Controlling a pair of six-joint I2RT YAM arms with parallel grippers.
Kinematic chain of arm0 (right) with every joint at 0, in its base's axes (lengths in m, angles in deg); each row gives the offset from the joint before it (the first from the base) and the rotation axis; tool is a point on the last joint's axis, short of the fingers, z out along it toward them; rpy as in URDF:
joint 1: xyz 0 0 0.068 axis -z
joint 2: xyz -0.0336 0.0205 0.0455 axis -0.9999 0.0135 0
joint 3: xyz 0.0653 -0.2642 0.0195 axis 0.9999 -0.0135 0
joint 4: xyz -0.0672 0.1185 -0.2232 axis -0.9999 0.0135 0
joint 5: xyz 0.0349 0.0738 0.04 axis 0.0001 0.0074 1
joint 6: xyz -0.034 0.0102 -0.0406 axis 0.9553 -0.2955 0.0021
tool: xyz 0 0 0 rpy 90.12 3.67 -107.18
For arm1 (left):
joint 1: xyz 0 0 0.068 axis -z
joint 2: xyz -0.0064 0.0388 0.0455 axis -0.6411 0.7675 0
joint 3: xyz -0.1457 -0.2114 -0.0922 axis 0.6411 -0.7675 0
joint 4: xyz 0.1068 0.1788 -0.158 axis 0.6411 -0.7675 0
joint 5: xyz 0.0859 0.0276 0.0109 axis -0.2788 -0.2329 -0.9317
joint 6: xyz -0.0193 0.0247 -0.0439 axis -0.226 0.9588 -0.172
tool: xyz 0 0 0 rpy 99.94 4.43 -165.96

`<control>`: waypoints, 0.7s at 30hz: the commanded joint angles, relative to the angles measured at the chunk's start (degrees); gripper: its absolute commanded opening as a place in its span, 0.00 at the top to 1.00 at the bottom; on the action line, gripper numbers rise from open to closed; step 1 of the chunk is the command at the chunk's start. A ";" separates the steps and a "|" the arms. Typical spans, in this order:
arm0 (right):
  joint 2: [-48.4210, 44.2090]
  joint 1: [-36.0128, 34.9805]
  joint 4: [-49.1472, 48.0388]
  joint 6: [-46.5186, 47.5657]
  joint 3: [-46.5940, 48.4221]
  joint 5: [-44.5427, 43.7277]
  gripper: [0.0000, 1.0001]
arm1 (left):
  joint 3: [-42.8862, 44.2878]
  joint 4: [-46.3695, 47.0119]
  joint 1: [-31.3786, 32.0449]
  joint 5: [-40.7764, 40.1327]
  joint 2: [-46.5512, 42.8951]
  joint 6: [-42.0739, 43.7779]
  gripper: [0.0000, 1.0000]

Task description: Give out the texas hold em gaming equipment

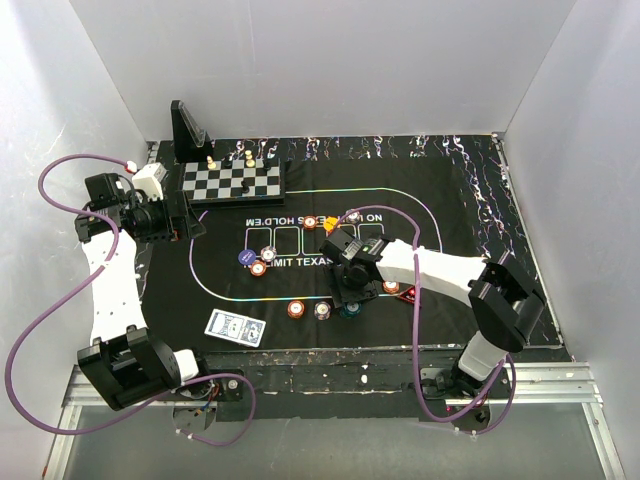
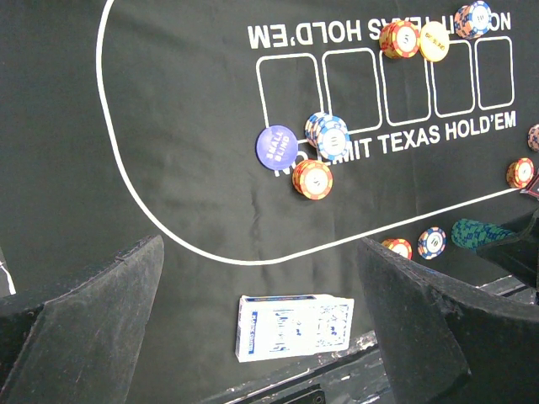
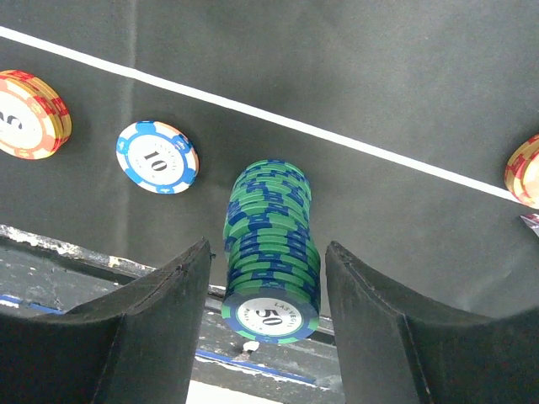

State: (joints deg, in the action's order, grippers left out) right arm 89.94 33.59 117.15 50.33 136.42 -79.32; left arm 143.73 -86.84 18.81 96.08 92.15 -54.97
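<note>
A tall stack of green-and-blue chips stands on the black poker mat near its front edge. My right gripper straddles this stack, open, with a gap showing on each side. From above, the right gripper sits low over the mat's front edge. A blue-and-white chip and an orange stack lie to the left. The card deck lies at the front left. My left gripper hangs high and open, with nothing between its fingers. The navy disc, more chip stacks and a yellow disc rest mid-mat.
A black-and-white chessboard with pieces stands at the back left, a black stand behind it. A red marker and an orange chip lie just right of my right gripper. White walls close in the sides and back.
</note>
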 commanded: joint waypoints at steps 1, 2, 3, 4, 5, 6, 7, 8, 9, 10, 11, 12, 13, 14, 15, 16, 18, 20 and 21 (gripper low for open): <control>0.58 -0.44 -1.15 -0.79 -0.77 0.64 0.37 | 1.07 -0.48 -0.39 0.37 -1.04 0.56 0.00; 0.49 -0.44 -1.24 -0.79 -0.77 0.73 0.39 | 1.15 -0.39 -0.30 0.37 -1.04 0.64 0.00; 0.31 -0.44 -1.24 -0.79 -0.85 0.64 0.41 | 1.07 -0.39 -0.30 0.46 -1.12 0.56 0.00; 0.22 -0.35 -1.24 -0.88 -0.77 0.47 0.44 | 1.07 -0.48 -0.30 0.54 -1.04 0.64 0.00; 0.14 -0.44 -1.07 -0.97 -0.77 0.38 0.47 | 1.15 -0.39 -0.30 0.46 -0.95 0.47 0.00; 0.05 -0.44 -0.89 -0.97 -0.59 0.29 0.51 | 1.24 -0.31 -0.30 0.54 -1.12 0.38 0.00; 0.05 -0.44 -0.72 -0.88 -0.42 0.11 0.53 | 1.16 -0.31 -0.30 0.54 -1.04 0.47 0.00; -0.04 -0.44 -0.45 -0.88 -0.24 0.03 0.55 | 1.24 -0.31 -0.30 0.46 -1.04 0.38 0.00; -0.21 -0.44 -0.19 -0.71 -0.07 0.02 0.55 | 1.16 -0.31 -0.30 0.54 -1.04 0.38 0.00; -0.22 -0.44 0.16 -0.70 0.20 -0.06 0.55 | 1.15 -0.31 -0.30 0.54 -1.04 0.55 0.00; -0.56 -0.44 0.60 -0.70 0.63 -0.24 0.56 | 1.07 -0.31 -0.21 0.54 -1.04 0.47 0.00; -0.83 -0.44 0.95 -0.53 0.99 -0.33 0.56 | 0.98 -0.22 -0.30 0.46 -1.04 0.47 0.00; -1.18 -0.44 1.39 -0.36 1.34 -0.50 0.56 | 0.80 -0.13 -0.30 0.46 -1.12 0.55 0.00; -1.36 -0.44 1.83 -0.27 1.95 -0.68 0.56 | 0.63 -0.13 -0.30 0.37 -1.13 0.47 0.00; -1.53 -0.35 2.62 0.17 2.65 -0.77 0.56 | 0.54 -0.04 -0.30 0.37 -1.13 0.47 0.00; -1.71 -0.44 3.41 0.44 3.44 -0.94 0.56 | 0.63 -0.04 -0.30 0.46 -1.13 0.47 0.00; -1.80 -0.44 4.73 0.96 5.02 -1.03 0.56 | 0.36 0.05 -0.30 0.54 -1.04 0.38 0.00; -1.89 -0.44 5.96 1.40 6.87 -1.21 0.56 | 0.36 0.05 -0.30 0.37 -1.30 0.38 0.00; -1.89 -0.44 6.49 1.58 7.49 -1.29 0.56 | 0.28 0.13 -0.30 0.37 -1.21 0.38 0.00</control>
State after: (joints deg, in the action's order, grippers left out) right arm 89.94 33.59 120.47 50.59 138.94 -79.63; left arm 143.73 -86.95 18.81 96.06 92.15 -54.99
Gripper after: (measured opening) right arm 0.509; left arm 0.995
